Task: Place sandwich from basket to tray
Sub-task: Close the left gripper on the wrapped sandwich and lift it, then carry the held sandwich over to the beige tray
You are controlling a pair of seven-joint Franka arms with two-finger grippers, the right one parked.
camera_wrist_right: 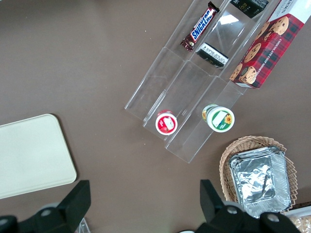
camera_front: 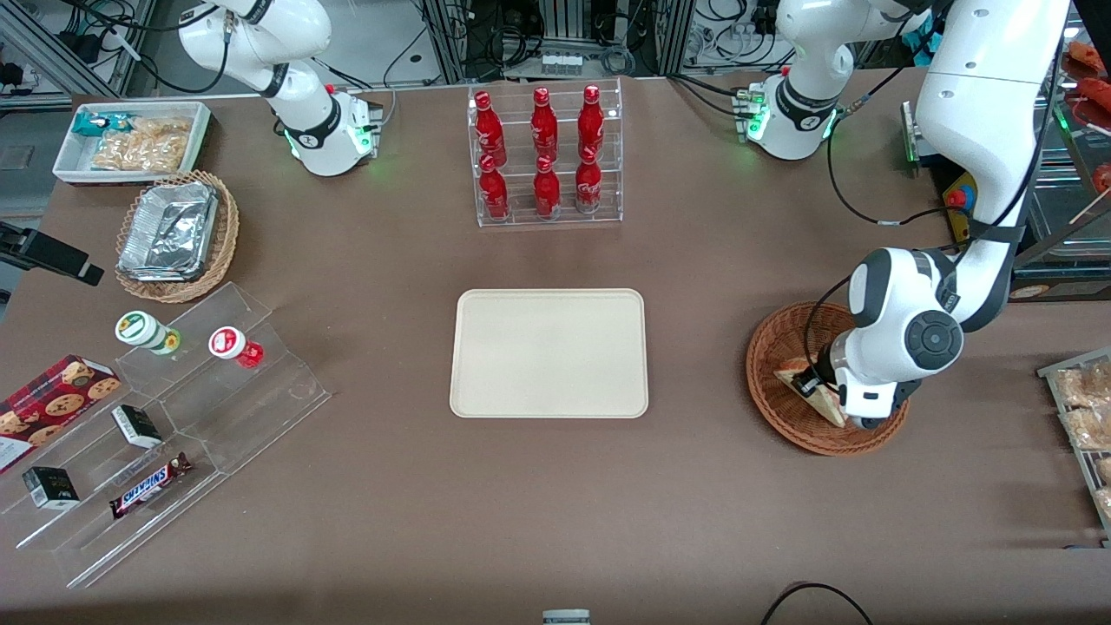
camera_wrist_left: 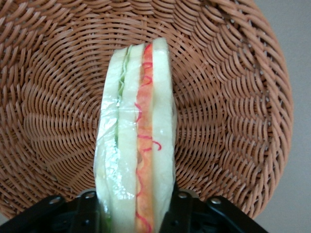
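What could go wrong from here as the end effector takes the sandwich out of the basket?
1. The end effector straddles only one end of the sandwich, which looks soft and wrapped in clear film, so it may sag, slip or get crushed.
2. The sandwich lies deep in the basket; a low sideways move could catch the rim and drag the basket.
3. The tray lies well toward the parked arm, so a weak grip could drop the sandwich on the table.

Six red bottles (camera_front: 544, 148) in clear rack (camera_front: 547, 217), farther from front camera. Toward parked arm's end: foil trays (camera_front: 169, 230) in tan basket (camera_front: 221, 252), snack box (camera_front: 130, 143), Snickers bar (camera_front: 149, 485), cookie box (camera_front: 48, 408) on brown desk (camera_front: 391, 521).
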